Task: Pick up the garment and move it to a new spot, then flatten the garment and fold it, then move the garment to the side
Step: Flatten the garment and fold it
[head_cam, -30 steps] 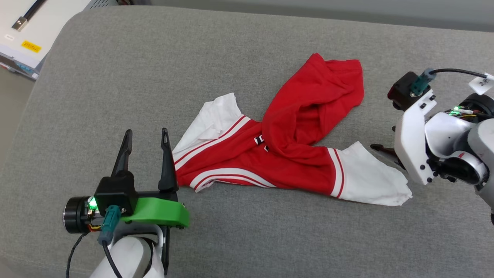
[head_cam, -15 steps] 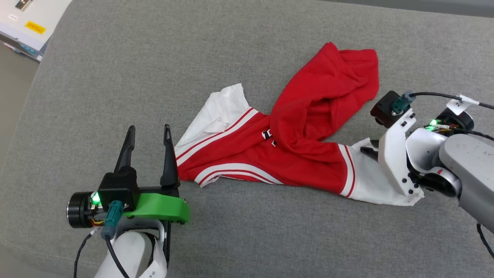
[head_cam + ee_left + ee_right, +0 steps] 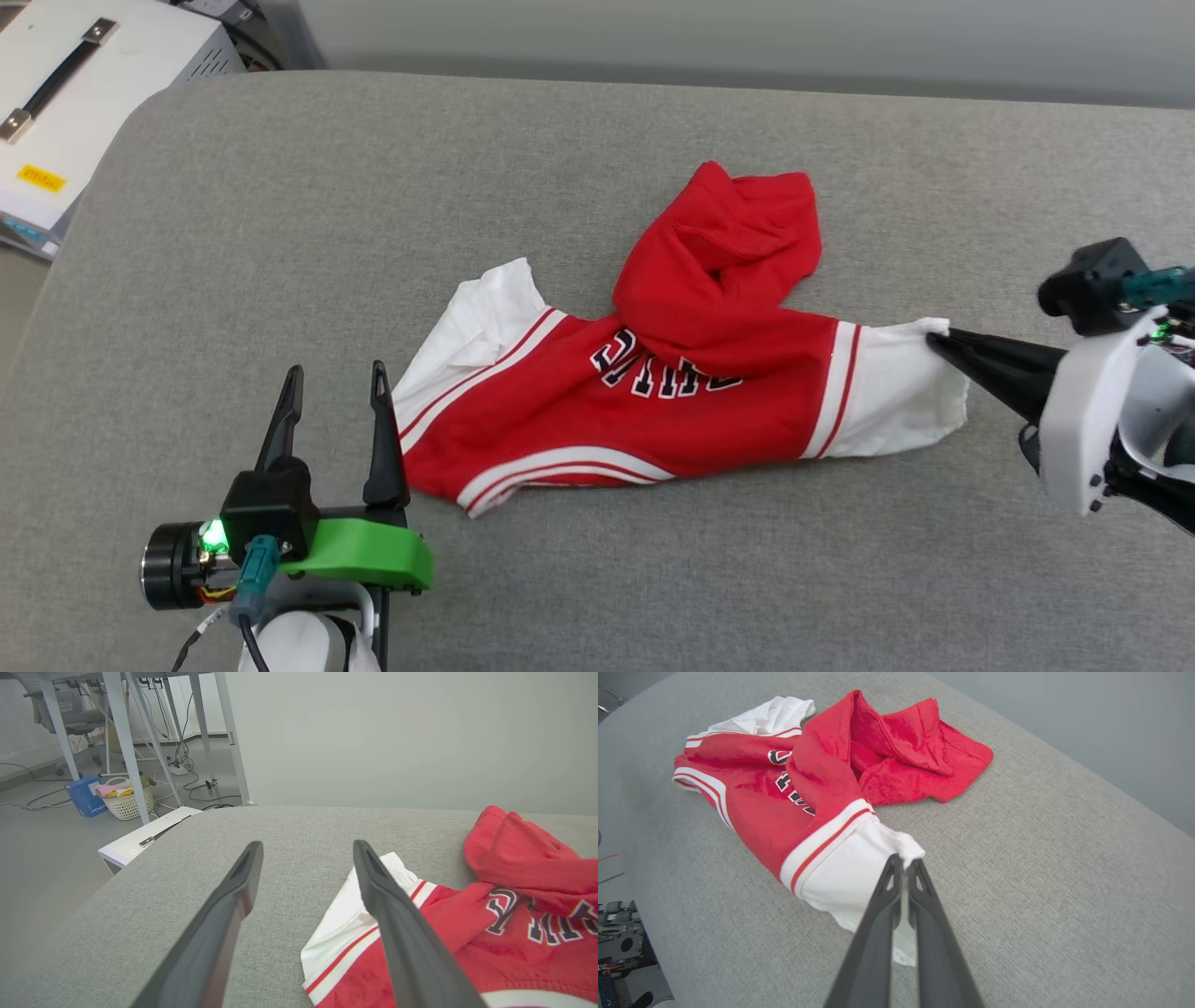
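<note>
One change: the right gripper (image 3: 936, 340), spread a second ago, now clamps the white sleeve (image 3: 892, 392) of the red jersey T-shirt (image 3: 597, 420) at its fingertips; pickup judged underway; the left gripper (image 3: 336, 383) stands agape.

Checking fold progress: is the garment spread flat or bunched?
Bunched: the garment lies crumpled, its red body heaped over its own front.

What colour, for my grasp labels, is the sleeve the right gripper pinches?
White sleeve, red-striped seam; right wrist view shows it best.
</note>
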You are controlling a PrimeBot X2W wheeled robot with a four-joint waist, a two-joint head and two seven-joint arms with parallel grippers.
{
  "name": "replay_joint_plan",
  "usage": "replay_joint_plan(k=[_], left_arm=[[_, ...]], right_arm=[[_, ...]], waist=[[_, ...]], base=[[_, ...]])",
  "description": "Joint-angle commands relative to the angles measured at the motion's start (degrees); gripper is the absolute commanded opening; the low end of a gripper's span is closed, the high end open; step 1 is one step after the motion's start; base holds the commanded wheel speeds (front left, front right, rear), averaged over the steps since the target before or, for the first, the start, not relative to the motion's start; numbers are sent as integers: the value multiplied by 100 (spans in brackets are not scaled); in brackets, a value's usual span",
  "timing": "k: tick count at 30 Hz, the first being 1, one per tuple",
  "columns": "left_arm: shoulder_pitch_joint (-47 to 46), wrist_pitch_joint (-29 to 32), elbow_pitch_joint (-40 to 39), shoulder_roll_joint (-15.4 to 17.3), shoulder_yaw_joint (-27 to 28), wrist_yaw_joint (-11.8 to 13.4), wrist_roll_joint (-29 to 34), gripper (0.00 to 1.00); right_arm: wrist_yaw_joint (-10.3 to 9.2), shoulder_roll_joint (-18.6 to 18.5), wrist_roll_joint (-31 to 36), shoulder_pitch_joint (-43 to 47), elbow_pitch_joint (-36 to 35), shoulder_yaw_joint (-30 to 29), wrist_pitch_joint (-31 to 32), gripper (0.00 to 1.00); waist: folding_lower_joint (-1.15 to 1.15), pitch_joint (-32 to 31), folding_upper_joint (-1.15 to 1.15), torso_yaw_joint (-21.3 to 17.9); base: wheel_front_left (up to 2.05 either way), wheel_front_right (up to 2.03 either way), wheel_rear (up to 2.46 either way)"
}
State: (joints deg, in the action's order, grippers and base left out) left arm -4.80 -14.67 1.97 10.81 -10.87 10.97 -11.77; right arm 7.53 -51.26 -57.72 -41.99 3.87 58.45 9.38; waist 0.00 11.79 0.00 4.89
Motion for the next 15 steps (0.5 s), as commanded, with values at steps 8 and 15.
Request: replay_joint_plan(k=[8,15], left_arm=[[174,-32,-47,-143,158,-164,237,100],[118,-33,-94,-236,246,-277,356,100]], right_arm=[[-4,-735,9,1315,-890,-1512,-105,0],[-4,-695,395,2265,-1209,-3070,346,0]], waist=[[0,-152,0,-293],[0,41,0,-282]], base=[[0,0,0],[0,0,0]])
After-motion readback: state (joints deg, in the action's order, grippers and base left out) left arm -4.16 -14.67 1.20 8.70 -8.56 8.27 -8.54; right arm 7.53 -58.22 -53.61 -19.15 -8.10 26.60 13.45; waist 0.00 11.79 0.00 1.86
